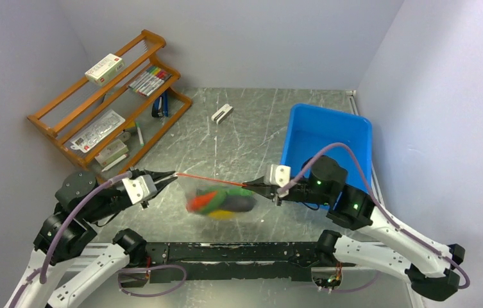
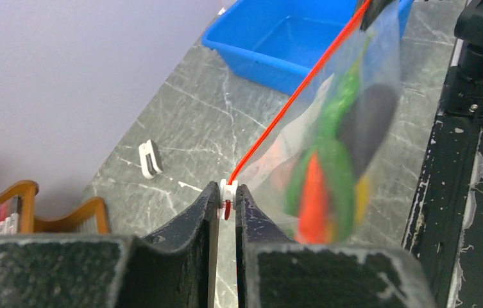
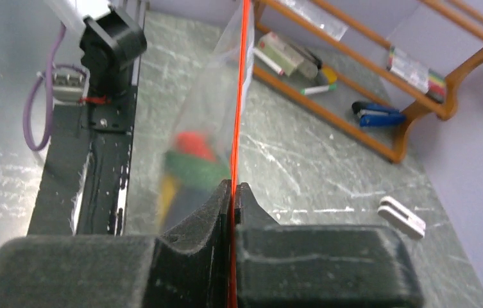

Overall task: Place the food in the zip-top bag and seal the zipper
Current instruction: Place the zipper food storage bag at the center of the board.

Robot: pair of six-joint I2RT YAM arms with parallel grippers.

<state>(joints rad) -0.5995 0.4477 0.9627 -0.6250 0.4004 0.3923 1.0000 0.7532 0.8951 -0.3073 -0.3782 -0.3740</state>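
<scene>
The clear zip-top bag (image 1: 222, 202) hangs in the air between my two grippers, its red-orange zipper (image 1: 210, 179) stretched taut as a straight line. The food (image 1: 220, 203) lies inside it, blurred: red-orange, green, dark purple and yellow pieces. My left gripper (image 1: 173, 174) is shut on the zipper's white slider (image 2: 228, 191) at the bag's left end. My right gripper (image 1: 255, 187) is shut on the zipper's right end (image 3: 233, 192). The bag and food also show in the left wrist view (image 2: 335, 160) and the right wrist view (image 3: 197, 163).
A blue plastic bin (image 1: 328, 138) stands behind my right gripper. A wooden rack (image 1: 113, 102) with markers, boxes and a blue stapler is at the back left. A small white clip (image 1: 222, 113) lies on the table at the back centre. The black base rail (image 1: 226, 253) runs below the bag.
</scene>
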